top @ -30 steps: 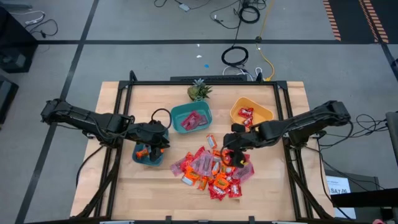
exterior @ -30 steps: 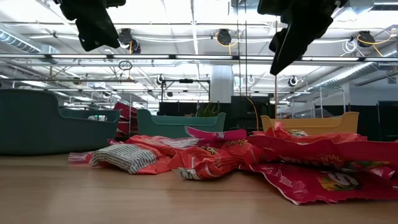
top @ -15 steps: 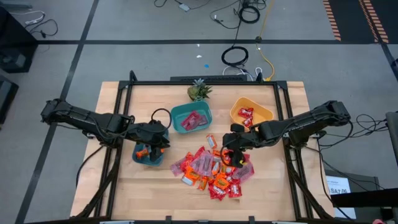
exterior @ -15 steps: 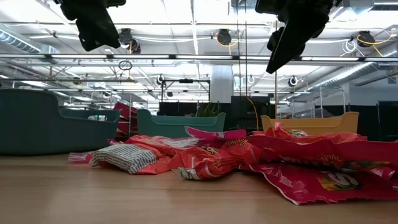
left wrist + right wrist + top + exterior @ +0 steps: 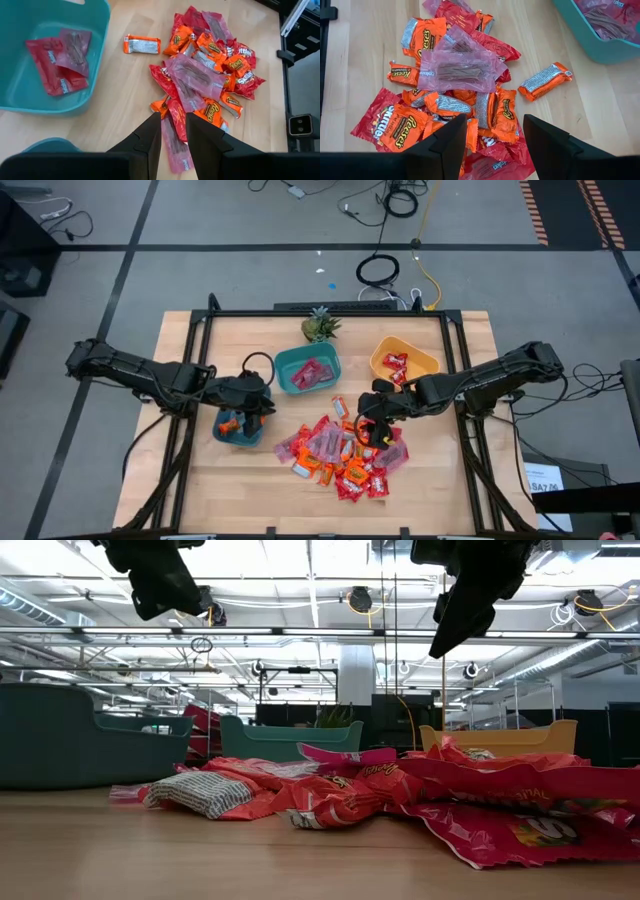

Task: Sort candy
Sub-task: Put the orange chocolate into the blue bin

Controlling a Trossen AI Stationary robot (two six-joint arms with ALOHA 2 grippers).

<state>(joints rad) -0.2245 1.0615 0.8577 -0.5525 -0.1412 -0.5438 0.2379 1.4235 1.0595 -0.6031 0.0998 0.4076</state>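
Observation:
The candy (image 5: 340, 452) lies in a loose heap of red, orange and pink wrappers on the wooden table, also in the low view (image 5: 400, 790). My left gripper (image 5: 262, 410) hangs open above the table between the small teal bowl (image 5: 238, 432) and the heap; its wrist view (image 5: 173, 120) looks down on the heap's edge. My right gripper (image 5: 368, 430) hovers open over the heap's right part (image 5: 495, 125), its fingers on either side of orange packets below without touching them.
A larger teal bowl (image 5: 308, 372) holds red and pink candies, a yellow bowl (image 5: 403, 362) holds red ones, and the small teal bowl holds orange ones. A small green plant (image 5: 320, 327) stands at the far edge. One orange candy (image 5: 142, 44) lies apart from the heap.
My left gripper has drifted slightly toward the candy heap, staying high above the table. My right gripper has shifted a little over the heap without touching it. The candies lie as before.

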